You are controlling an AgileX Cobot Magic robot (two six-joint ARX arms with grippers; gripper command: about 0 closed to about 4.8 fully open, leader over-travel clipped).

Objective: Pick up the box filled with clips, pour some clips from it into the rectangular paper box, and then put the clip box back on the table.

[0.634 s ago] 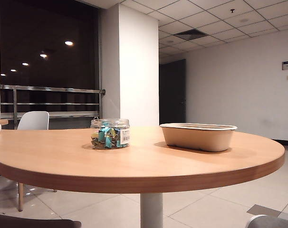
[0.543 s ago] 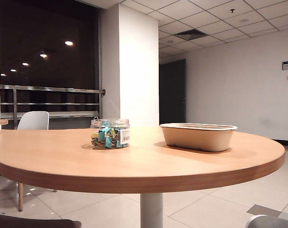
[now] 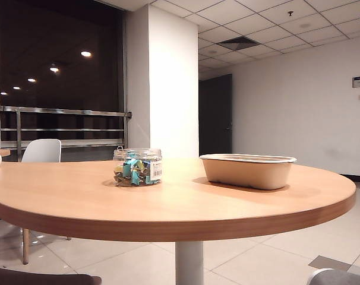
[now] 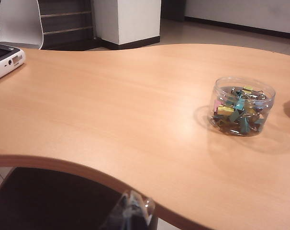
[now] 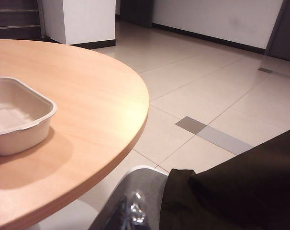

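Nothing is begun: the clip jar (image 3: pixel 137 167) stands on the bench (image 3: pixel 168 202) well left of the paper tray (image 3: pixel 248 170), while left gripper (image 4: pixel 134 211) and right gripper (image 5: pixel 133 211) wait above bench height, jaws together; next, the left must open and reach the jar.

Clip-filled clear jar (image 3: pixel 137 167) stands upright left of seemingly empty beige tray (image 3: pixel 247 171).
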